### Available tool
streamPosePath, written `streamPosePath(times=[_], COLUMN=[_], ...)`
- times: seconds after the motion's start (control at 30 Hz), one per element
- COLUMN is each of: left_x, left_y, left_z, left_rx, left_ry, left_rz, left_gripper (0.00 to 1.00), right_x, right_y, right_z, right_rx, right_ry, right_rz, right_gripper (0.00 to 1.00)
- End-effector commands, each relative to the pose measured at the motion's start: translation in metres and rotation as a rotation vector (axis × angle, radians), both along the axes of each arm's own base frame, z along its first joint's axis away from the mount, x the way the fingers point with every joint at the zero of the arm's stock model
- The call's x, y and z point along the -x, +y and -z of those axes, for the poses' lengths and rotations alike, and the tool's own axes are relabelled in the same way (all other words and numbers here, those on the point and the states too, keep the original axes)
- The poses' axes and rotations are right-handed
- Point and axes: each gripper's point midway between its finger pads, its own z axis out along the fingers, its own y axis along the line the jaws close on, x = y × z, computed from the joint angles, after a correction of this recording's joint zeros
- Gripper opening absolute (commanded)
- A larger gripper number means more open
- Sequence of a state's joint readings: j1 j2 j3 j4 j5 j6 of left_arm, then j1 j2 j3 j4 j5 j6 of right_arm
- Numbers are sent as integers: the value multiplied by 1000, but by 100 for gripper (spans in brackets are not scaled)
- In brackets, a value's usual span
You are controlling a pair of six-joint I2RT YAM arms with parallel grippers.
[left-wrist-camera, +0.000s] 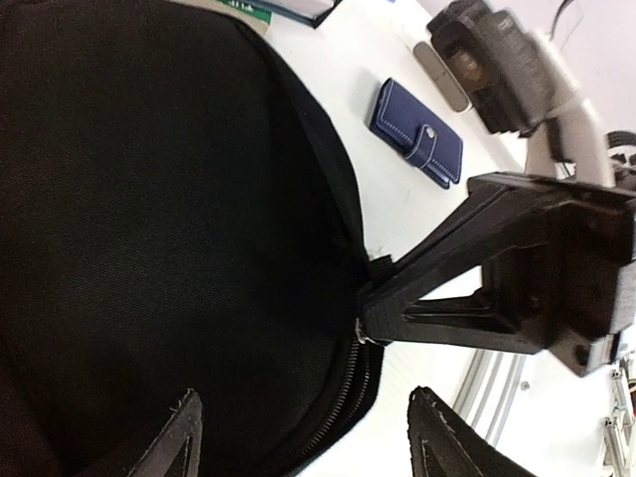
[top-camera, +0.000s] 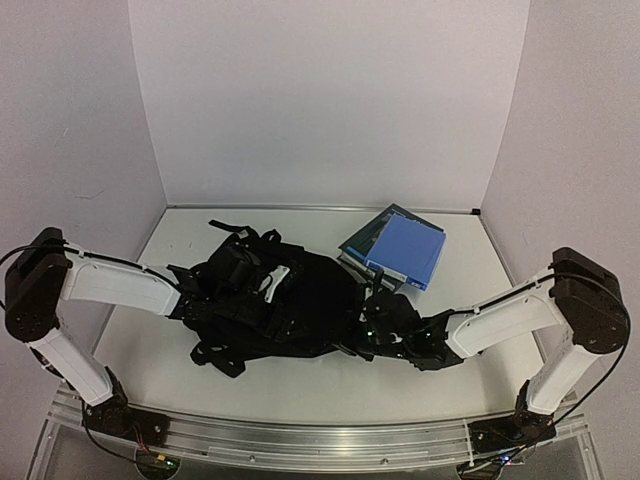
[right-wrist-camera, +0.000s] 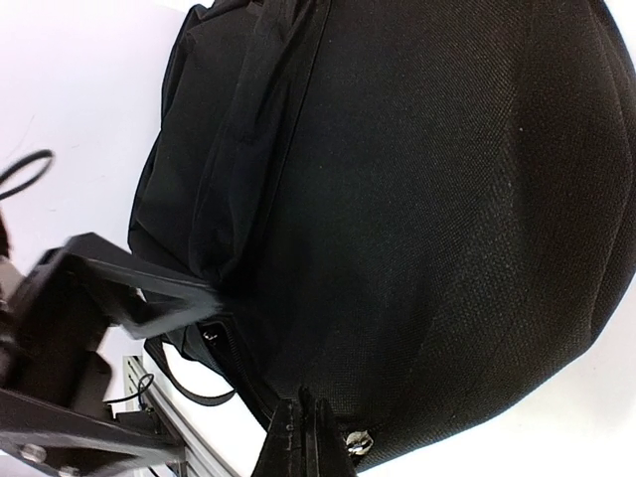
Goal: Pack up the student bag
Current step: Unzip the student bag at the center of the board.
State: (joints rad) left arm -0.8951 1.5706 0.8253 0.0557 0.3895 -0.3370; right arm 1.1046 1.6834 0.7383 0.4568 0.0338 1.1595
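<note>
Left gripper (left-wrist-camera: 306, 397): jaws apart, holding nothing; poised over the bag close beside the right gripper, at the bottom edge of the left wrist view.
Right gripper (right-wrist-camera: 303, 405): closed tight, tips against the zipper (left-wrist-camera: 341, 412) seam at the bag's right end; cannot tell whether it pinches the pull.
Bag (top-camera: 290, 300): centre of the top view, long axis left to right, one arm reaching in from each side; looks zipped.
Key relation: seam sits at the right tips, close to the left jaws too; the right arm likely leads the opening.
Wallet (left-wrist-camera: 417, 129): upper right in the left wrist view, beside the bag, outside it.
Books (top-camera: 400, 248): up and right of the bag, unpacked.
</note>
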Motion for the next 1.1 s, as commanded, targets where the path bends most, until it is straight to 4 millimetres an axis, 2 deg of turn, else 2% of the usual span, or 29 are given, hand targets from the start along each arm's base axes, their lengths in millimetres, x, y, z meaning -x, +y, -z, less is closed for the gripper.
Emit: streamPosePath(times=[0.0, 0.3, 0.53, 0.67, 0.73, 0.9, 1.07], left_x=[-6, -8, 4, 10, 11, 13, 19], left_y=[-19, -23, -31, -36, -36, -36, -36], left_z=[-1, 14, 32, 37, 38, 44, 50], left_rx=[9, -68, -134, -159, -165, -182, -194], left_ry=[-117, -210, -205, -210, -214, -195, -149], left_rz=[53, 31, 74, 95, 97, 91, 94], left_gripper=[72, 70, 69, 63, 58, 31, 10], right_x=[-6, -7, -11, -11, -12, -14, -19], right_y=[-1, -2, -5, -6, -7, -10, -10], right_z=[-21, -20, -20, -19, -19, -17, -21], right_rx=[-67, -81, -88, -89, -89, -83, -78], right_ry=[-25, -14, -12, -11, -10, -14, -34], right_rz=[35, 42, 48, 51, 58, 71, 87], right_gripper=[0, 0, 0, 0, 0, 0, 0])
